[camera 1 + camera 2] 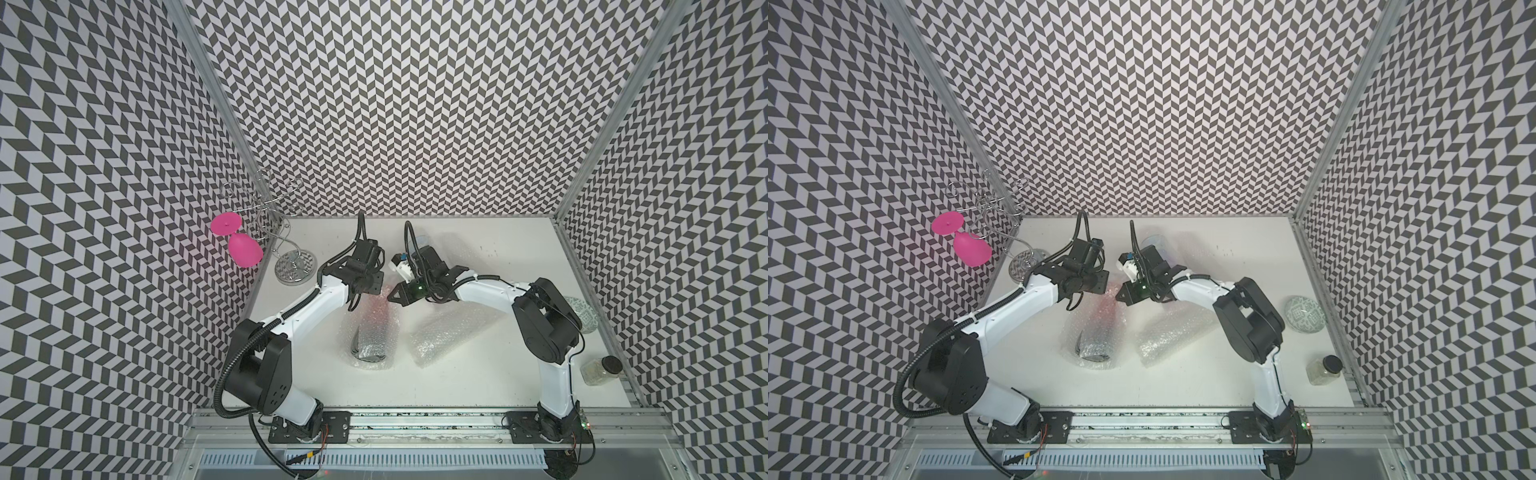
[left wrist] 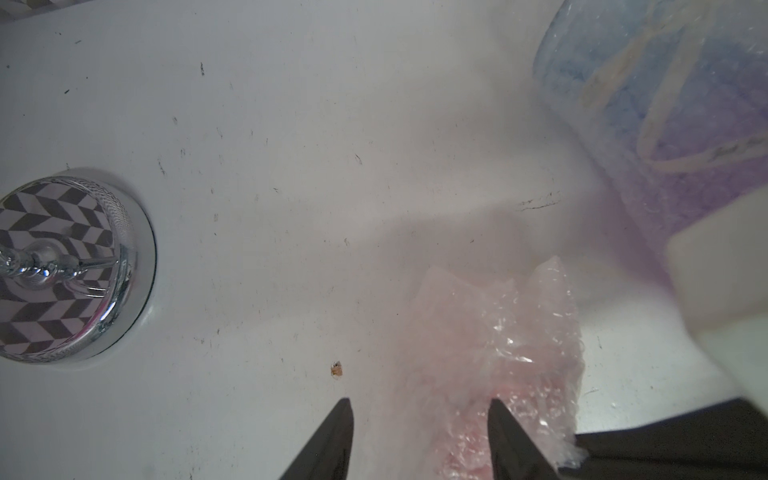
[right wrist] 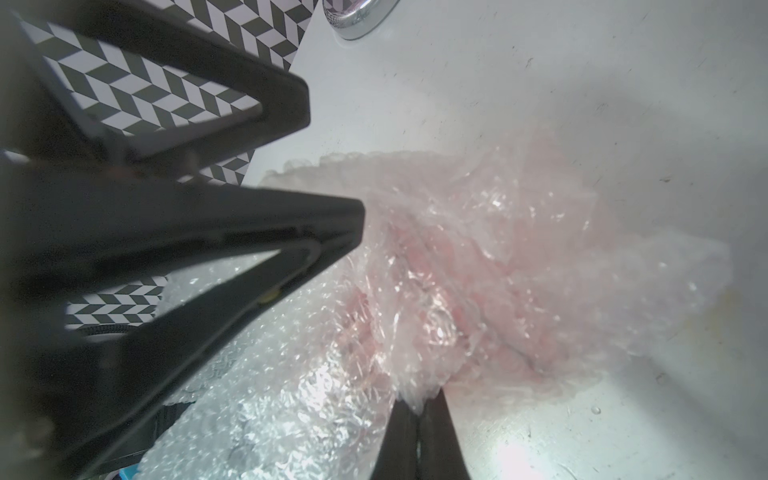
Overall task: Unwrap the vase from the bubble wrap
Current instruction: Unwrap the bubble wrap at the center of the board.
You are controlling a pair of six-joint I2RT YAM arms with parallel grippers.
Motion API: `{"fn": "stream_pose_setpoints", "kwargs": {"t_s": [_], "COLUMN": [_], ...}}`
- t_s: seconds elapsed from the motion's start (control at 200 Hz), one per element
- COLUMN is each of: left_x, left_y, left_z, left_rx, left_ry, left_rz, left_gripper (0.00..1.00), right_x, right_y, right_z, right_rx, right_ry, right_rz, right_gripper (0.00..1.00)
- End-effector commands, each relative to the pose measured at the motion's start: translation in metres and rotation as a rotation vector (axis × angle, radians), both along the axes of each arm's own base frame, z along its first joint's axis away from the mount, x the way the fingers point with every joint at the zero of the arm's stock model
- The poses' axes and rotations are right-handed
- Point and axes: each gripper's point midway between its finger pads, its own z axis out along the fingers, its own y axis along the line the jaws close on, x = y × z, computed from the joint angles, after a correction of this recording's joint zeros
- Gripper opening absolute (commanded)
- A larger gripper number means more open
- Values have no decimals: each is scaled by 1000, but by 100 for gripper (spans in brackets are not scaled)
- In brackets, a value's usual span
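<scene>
Currently, in both top views, the clear crinkly bubble wrap is lying mid-table on the white tabletop, rolled around something dark. A second loose sheet is lying just beside it.

Left wrist view: the left gripper is standing spread, with one finger over the pink-tinted wrap edge and the other over bare table. The shiny chrome round stand base is sitting nearby.

Right wrist view: the right gripper is pinching a fold of the wrap, jaws pressed together on it.
</scene>
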Motion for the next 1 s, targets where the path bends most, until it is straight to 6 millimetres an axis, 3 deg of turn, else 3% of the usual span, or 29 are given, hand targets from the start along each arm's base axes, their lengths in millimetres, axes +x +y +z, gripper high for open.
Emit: {"fn": "stream_pose_setpoints", "kwargs": {"t_s": [0.0, 0.22, 0.365, 0.606, 0.711, 0.836, 0.996], "left_x": [0, 16, 24, 29, 30, 35, 55], "left_y": [0, -8, -15, -20, -22, -23, -20], "left_z": [-9, -16, -17, -29, -34, -27, -8], "left_rx": [39, 46, 33, 44, 43, 21, -82], "left_ry": [25, 31, 27, 45, 55, 34, -6], "left_rz": [-12, -14, -18, -30, -33, -20, 40], "left_gripper": [52, 46, 33, 29, 15, 0, 0], "right_x": [0, 0, -1, -1, -1, -1, -6], "right_y": [4, 5, 4, 2, 2, 0, -6], "right_z": [6, 8, 6, 5, 6, 6, -4], "right_rx": [30, 37, 26, 17, 16, 10, -21], "right_ry": [-36, -37, -42, -56, -61, -65, -55], "right_rz": [21, 19, 20, 17, 19, 17, 5], "right_gripper": [0, 0, 0, 0, 0, 0, 0]}}
